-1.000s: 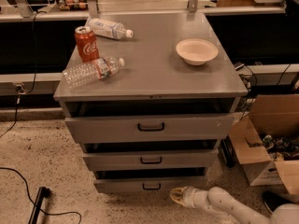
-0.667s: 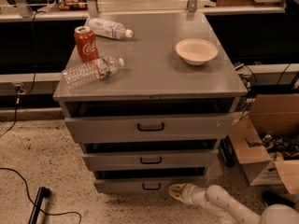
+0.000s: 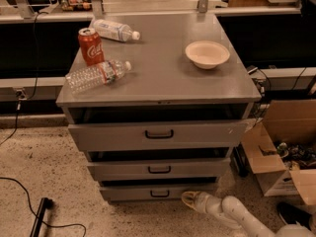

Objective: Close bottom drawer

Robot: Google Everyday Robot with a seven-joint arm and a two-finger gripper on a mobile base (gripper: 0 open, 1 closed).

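Observation:
The bottom drawer (image 3: 158, 192) is the lowest, narrowest grey front of the cabinet, with a small black bar handle (image 3: 159, 194). It stands slightly pulled out, with a dark gap above it. My gripper (image 3: 188, 198) is at the end of the white arm (image 3: 232, 214) that reaches in from the lower right. It sits low by the floor, at the right part of the bottom drawer's front, right of the handle.
The middle drawer (image 3: 159, 169) and top drawer (image 3: 158, 134) are also pulled out. On the cabinet top (image 3: 163, 78) are a red can (image 3: 91, 46), two plastic bottles (image 3: 98, 75) (image 3: 116, 31) and a white bowl (image 3: 207, 54). A cardboard box (image 3: 279, 152) stands right; a black cable (image 3: 29, 191) lies on the floor left.
My gripper and arm have stayed near the right of the bottom drawer's front, shifting only slightly. The bottom drawer has been pushed in a little; the other drawers look the same.

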